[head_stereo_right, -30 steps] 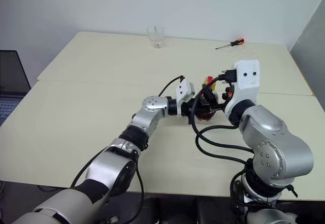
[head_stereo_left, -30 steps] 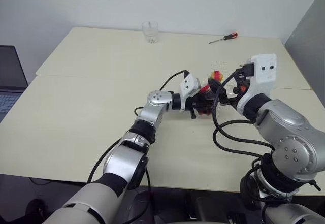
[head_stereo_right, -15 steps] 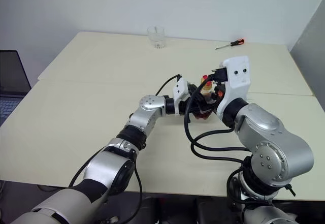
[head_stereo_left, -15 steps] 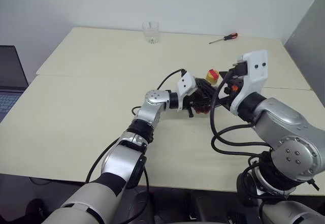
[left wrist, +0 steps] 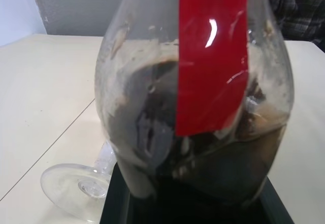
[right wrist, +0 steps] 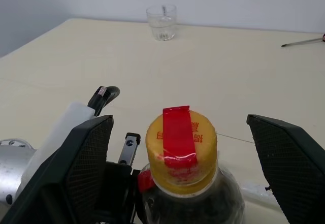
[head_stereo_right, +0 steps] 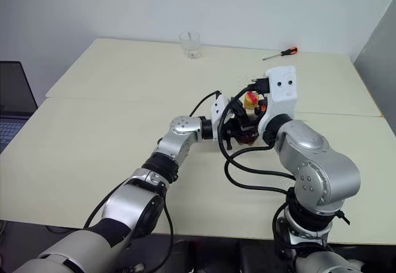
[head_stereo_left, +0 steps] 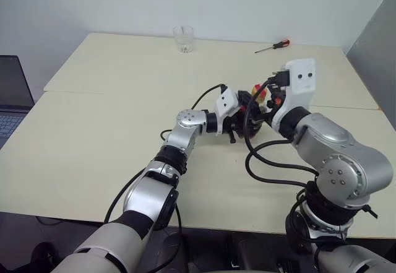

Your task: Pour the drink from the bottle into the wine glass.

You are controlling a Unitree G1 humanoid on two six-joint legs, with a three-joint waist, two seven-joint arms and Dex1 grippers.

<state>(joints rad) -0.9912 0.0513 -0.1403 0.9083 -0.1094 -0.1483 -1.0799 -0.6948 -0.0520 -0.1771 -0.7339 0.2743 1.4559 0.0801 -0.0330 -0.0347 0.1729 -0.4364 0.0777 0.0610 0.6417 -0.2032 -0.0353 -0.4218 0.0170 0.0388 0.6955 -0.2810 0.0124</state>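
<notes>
My left gripper (head_stereo_left: pixel 237 122) is shut on the bulbous base of the bottle (left wrist: pixel 198 107), holding it upright just above the table near its middle. The drink (left wrist: pixel 152 148) is dark and fills the lower part of the bottle. A red strip runs down the bottle's side and over its yellow cap (right wrist: pixel 181 149). My right gripper (right wrist: pixel 177 125) is open, with one black finger on each side of the cap and apart from it. The wine glass (left wrist: pixel 76 186) shows its round foot and lower stem just behind the bottle; its bowl is hidden.
A short clear tumbler (head_stereo_left: pixel 183 38) stands at the far edge of the cream table (head_stereo_left: pixel 111 130). A red-handled screwdriver (head_stereo_left: pixel 273 46) lies at the far right. A laptop (head_stereo_left: pixel 9 93) sits off the left side. A seam crosses the tabletop.
My right gripper has moved left and a little forward, from beside the bottle to straddling its cap. The left gripper and bottle have stayed in place.
</notes>
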